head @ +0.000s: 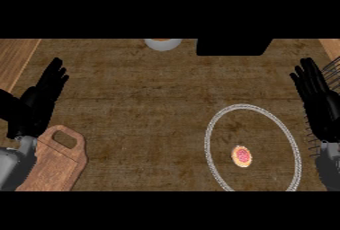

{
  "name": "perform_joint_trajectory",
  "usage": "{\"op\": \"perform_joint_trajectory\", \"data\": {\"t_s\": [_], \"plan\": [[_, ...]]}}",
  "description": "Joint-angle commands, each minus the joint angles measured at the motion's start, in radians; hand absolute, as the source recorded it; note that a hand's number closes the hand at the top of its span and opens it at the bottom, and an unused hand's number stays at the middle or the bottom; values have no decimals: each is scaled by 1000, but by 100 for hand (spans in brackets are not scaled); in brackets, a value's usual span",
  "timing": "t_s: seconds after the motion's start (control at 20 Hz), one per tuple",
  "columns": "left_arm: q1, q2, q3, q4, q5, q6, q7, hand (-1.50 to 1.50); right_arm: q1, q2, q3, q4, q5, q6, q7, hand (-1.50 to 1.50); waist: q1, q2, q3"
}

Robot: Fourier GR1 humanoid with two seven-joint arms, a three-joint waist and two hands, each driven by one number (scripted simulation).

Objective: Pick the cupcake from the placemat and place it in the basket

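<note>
cupcake [242,156] on ringed placemat [289,134], both robot hands open

Dark brown wooden counter [146,103], grain running across, lighter wood strip at far left. On it – 1 round placemat [210,134] with pale braided rim at lower right, 1 cupcake [242,156] on the mat. 1 wooden cutting board [56,161] with handle hole at lower left. 1 white cup [163,44] and 1 black box [232,46] at the far edge. Wire basket [330,72] partly seen at right edge.
</note>
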Motion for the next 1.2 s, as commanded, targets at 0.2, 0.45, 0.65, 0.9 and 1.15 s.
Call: {"op": "perform_joint_trajectory", "data": {"t_s": [0.2, 0.45, 0.65, 0.9, 1.15], "plan": [[-15, -31, -43, -16, -107, -107, -143, 0, 153, -9, -17, 1, 31, 88, -148, 150, -24, -21, -17], [37, -63, -106, -31, -117, -142, -189, 0, 203, 204, 314, -79, 299, 13, -430, -150, -10, -20, -16], [32, -64, -92, -49, -109, -146, -166, 0, 206, 308, 422, -95, 606, -332, -253, -150, -11, -26, -19], [62, -33, -71, -39, -101, -180, -184, 0, 223, 199, 397, -160, 884, -428, 47, -150, -26, -33, -24], [82, -34, -73, -68, -108, -165, -165, 0, 217, 73, 348, -316, 1118, -302, 354, -150, -38, -42, -26]]}}
